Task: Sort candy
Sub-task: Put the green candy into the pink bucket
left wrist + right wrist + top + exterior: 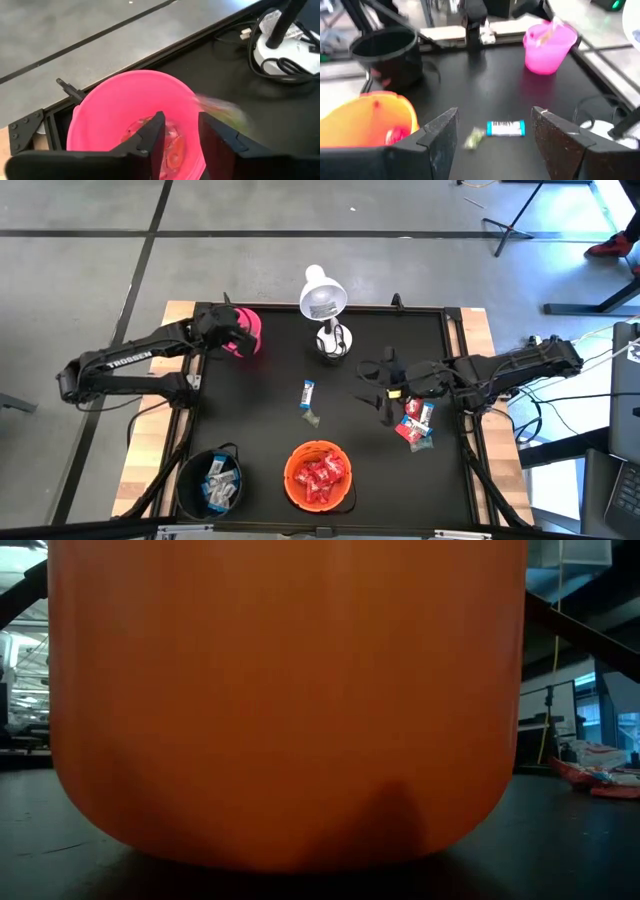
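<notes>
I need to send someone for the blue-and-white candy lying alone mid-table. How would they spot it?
Start at the white desk lamp at the table's far edge, then look toward the orange bowl. Between them lies the blue-and-white candy, with only a small greenish wrapper beside it.

Small flat wrapped candy in several lots: red-wrapped pieces heaped in the orange bowl (319, 476); blue-and-white wrapped pieces piled in the black bowl (219, 481); a mixed red and blue cluster (416, 426) lying on the black table near its right edge; one blue-and-white bar (308, 393) flat mid-table, a small greenish piece (313, 418) just beside it; pinkish wrappers (172, 145) inside the pink cup (107, 112).
</notes>
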You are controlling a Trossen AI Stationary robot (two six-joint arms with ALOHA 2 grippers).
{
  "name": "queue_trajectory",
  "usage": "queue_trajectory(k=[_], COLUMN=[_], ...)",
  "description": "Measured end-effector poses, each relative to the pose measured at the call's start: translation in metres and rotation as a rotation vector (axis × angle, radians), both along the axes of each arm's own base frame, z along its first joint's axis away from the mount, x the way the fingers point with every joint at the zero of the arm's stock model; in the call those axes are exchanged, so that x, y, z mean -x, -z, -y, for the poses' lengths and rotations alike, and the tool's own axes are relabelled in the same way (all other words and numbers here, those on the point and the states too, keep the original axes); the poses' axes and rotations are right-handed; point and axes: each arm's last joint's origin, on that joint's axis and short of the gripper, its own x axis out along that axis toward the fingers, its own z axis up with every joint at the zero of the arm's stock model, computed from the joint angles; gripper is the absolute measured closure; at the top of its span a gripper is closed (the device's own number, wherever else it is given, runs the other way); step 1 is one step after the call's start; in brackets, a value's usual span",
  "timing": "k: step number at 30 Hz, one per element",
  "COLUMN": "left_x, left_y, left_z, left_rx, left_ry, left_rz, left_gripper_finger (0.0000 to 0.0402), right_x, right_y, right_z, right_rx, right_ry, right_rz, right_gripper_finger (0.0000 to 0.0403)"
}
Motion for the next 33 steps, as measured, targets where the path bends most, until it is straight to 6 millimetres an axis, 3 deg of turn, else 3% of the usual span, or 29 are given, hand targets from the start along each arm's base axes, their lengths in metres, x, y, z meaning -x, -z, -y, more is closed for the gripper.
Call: queue_trajectory(k=[10,15,21,28,33], left_x=[0.010,-0.003,-0.044,-0.093,-0.108], left_y=[-0.027,-0.029,-0.004,0.051,0.082], left_z=[0.004,0.012,0.036,0.060,0.058], left_rx=[-0.089,0.039,0.190,0.234,0.305], left_ry=[-0.029,0.233,0.514,0.749,0.726], left_rz=[0.060,0.158,0.051,-0.252,-0.378], left_gripper_finger=[0.0285,0.0285,0.0285,0.0285,0.0285], right_x=[0.016,0.021,0.021,0.018,0.015], right_y=[-0.046,-0.053,-0.051,-0.049,-0.046], right_z=[-0.003,-0.014,-0.020,-0.020,-0.021], right_rx=[0.015,0.054,0.099,0.105,0.111], right_ry=[-0.011,-0.032,-0.020,-0.016,-0.016], right_rz=[-0.024,-0.010,-0.012,-0.022,-0.039], right_gripper_finger=[0.0160,0.0160,0.0160,0.0160,0.0160])
